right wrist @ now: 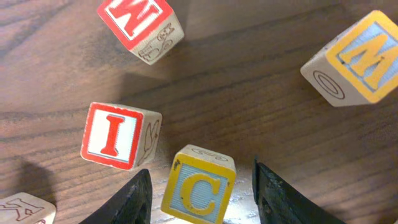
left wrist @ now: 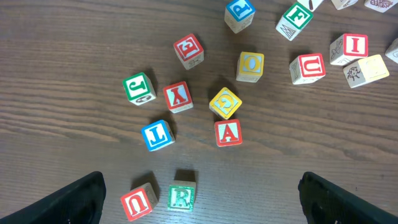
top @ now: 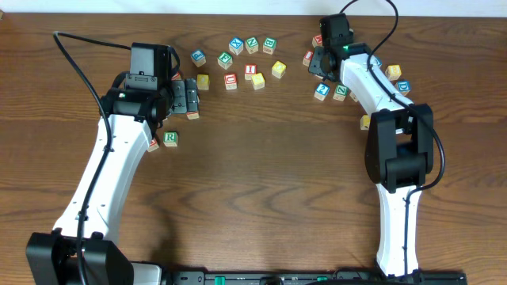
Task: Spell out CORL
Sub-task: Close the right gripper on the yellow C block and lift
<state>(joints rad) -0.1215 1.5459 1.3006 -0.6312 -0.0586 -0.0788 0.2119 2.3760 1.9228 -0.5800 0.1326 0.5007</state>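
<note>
The right claw [right wrist: 202, 180] hangs low over the tabletop [right wrist: 249, 93] with its dark fingers [right wrist: 127, 199] spread and the yellow C block [right wrist: 199, 190] standing between them. A sliver of wood grain shows on either side of the block, so neither finger is seen pressing it. Just left of that block sits a red I block [right wrist: 115, 135]. A red-lettered block [right wrist: 140, 22] and a yellow-and-blue block [right wrist: 351, 59] lie farther out.

The left claw [left wrist: 200, 180] is opened wide and holds nothing; only its two black fingertips [left wrist: 81, 199] poke in at the lower corners of its wrist view. Between them, nearest the lens, sits the green R block [left wrist: 181, 196], just beside a red U block [left wrist: 138, 202]. Beyond lie the blue L block [left wrist: 157, 134], a red A block [left wrist: 229, 132] and, farther still, the yellow O block [left wrist: 250, 66].

The overhead view sets the two arms well apart, the left claw at the left end of the scattered blocks and the right claw over the right end. From above, the R shows clear of the left arm and the O sits just beside the left claw. The C is hidden under the right claw and the L cannot be picked out — only the wrist cameras reveal them.
</note>
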